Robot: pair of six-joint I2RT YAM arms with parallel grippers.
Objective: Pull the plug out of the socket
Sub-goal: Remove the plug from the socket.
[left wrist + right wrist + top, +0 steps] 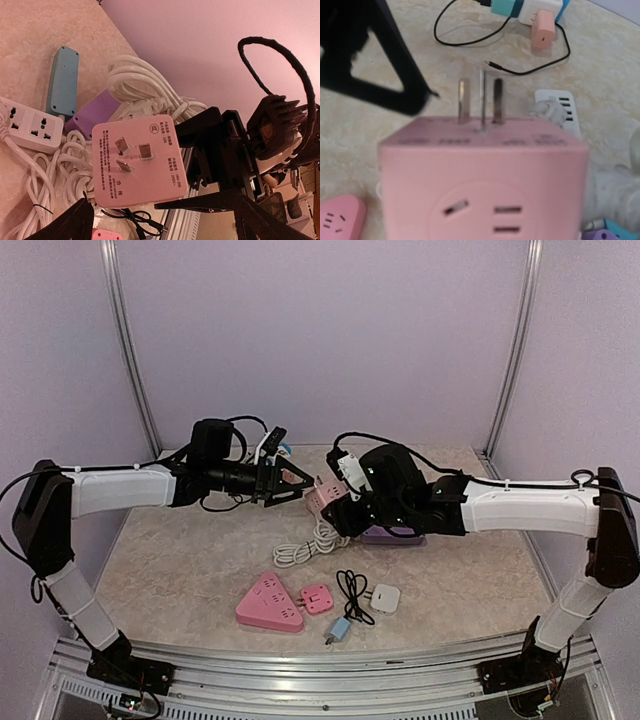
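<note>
Slippage is the main risk; right gripper (338, 502) pinches the pink plug (140, 160) aloft over the table (180, 570), bare prongs (480, 100) toward the spread left gripper (303, 486); a nudge there could twist it loose.

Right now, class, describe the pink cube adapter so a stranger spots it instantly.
Start at the middle of the table; above it, the right jaws hold a pink cube adapter aloft. Unlike the pink triangular strip below, it shows three bare prongs.
</note>
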